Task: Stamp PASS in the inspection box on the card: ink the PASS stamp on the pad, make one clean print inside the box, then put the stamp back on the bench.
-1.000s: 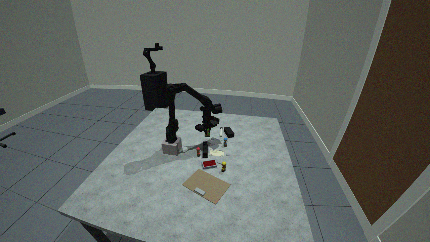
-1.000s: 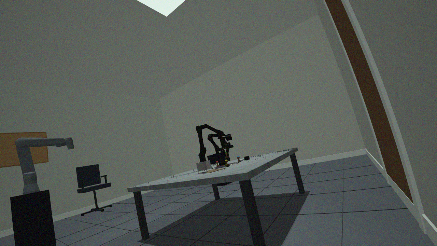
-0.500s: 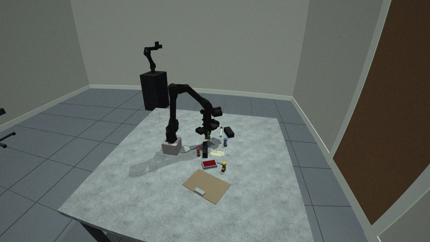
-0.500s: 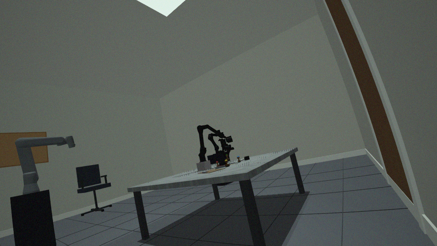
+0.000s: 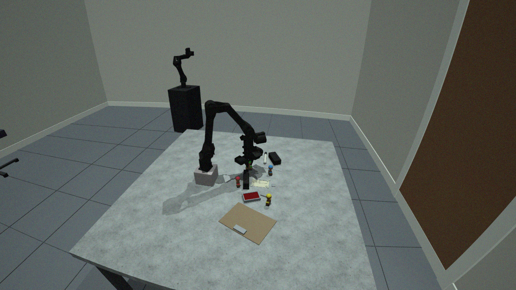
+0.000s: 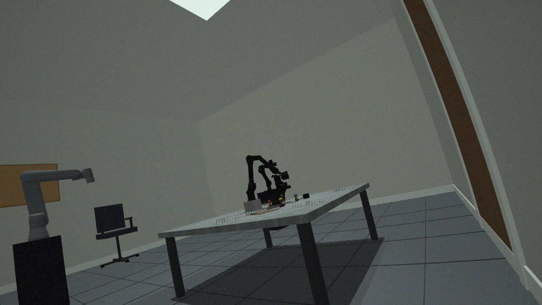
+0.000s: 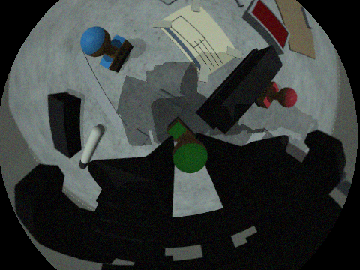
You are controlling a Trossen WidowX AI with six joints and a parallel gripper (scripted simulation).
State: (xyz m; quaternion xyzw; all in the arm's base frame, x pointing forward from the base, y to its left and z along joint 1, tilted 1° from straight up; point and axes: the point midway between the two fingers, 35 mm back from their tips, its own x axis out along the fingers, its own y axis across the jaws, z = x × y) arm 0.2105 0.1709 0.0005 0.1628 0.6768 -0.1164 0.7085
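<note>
My gripper is shut on the green-topped stamp, which hangs upright between the fingers, low over the table; whether its base touches the table I cannot tell. The cream card lies ahead of the stamp in the wrist view, with small pieces at its edges. Its box outline has bare card inside. The red ink pad lies open beyond the card, at the upper right of the wrist view. The lettering under the stamp is hidden.
A black block stands between the card and a red-topped stamp. Blue and yellow stamps stand nearby. A white marker, black box and clipboard lie around.
</note>
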